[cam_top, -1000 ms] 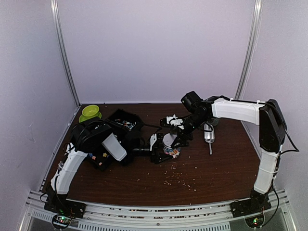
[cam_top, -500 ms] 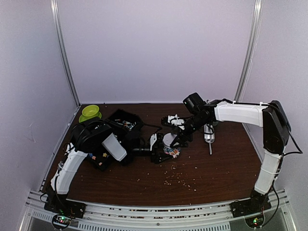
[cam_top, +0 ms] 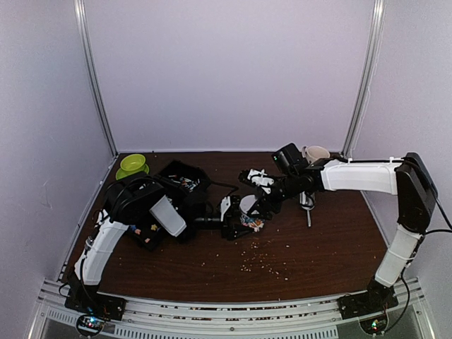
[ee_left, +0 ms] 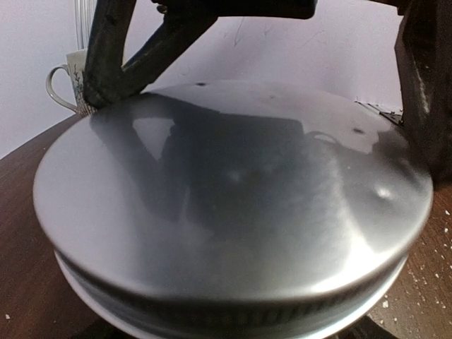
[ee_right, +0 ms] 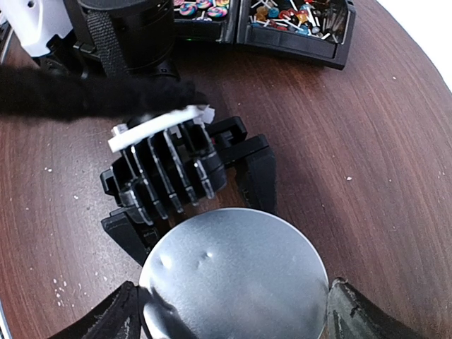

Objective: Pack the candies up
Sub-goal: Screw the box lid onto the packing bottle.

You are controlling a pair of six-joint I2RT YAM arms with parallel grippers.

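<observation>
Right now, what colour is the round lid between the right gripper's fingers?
Plain silver-grey metal lid, slightly dented; the right wrist view shows it best.

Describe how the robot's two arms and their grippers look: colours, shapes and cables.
The left arm and right arm both have smooth white shells between bulky black joints, with thin black cables alongside. The left gripper and right gripper are black with two angular fingers each. Small lights glow at the bases.
</observation>
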